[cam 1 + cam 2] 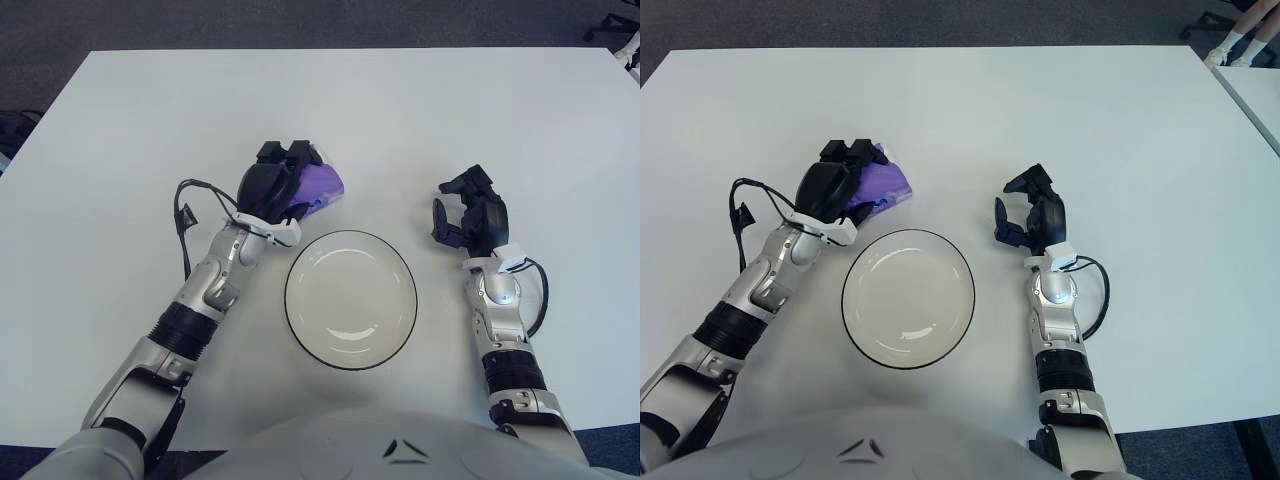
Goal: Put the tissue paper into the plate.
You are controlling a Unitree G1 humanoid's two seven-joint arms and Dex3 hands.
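A purple tissue pack (322, 185) sits just beyond the upper left rim of the white plate with a dark rim (300, 262). My left hand (275, 180) is over the pack with its black fingers curled around it; whether the pack still touches the table I cannot tell. The pack also shows in the right eye view (885, 182). My right hand (468, 210) shows to the right of the plate, fingers relaxed and holding nothing. The plate has nothing in it.
The white table (130, 150) spreads wide around the plate. Dark carpet lies beyond its far edge. A second table edge (1255, 95) and someone's feet (1232, 50) show at the far right.
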